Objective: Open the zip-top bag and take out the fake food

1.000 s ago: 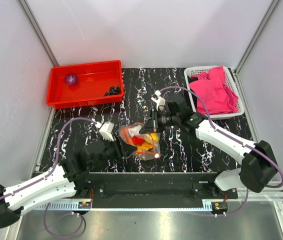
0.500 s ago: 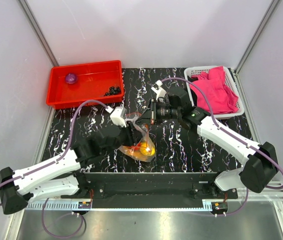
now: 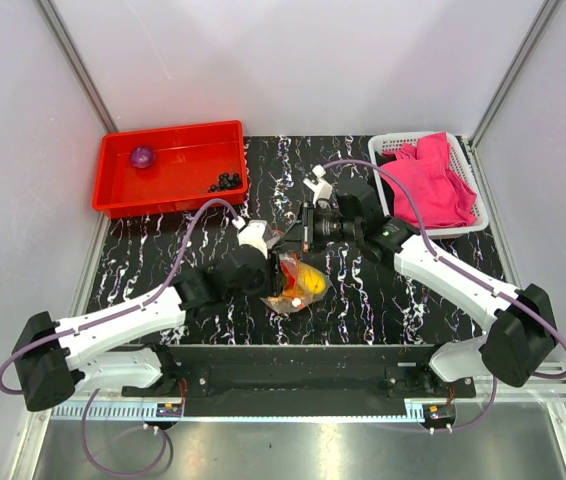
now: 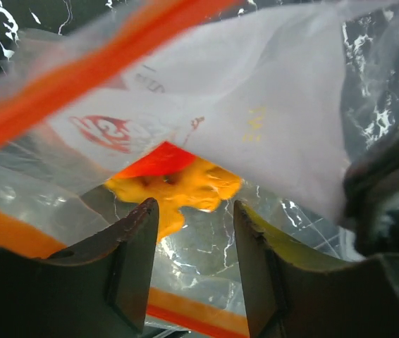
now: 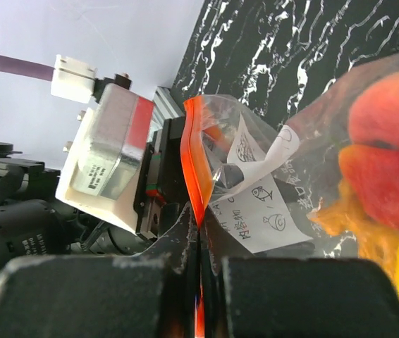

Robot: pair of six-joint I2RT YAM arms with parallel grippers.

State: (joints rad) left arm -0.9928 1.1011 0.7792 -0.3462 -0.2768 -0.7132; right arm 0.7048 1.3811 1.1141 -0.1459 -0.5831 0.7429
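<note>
Right gripper was pinched tight on the orange zip strip of the bag, holding that edge up. The bag hung just under it, with its mouth open. Inside lay the food, a yellow-orange piece just past the tips of the left gripper. That gripper's fingers were spread, with nothing between them. I think the step was reaching in for the food. Next, the left gripper would need to go a bit deeper, close on the piece and pull it out. Well off to its left stood the red tray with a purple ball in it.
</note>
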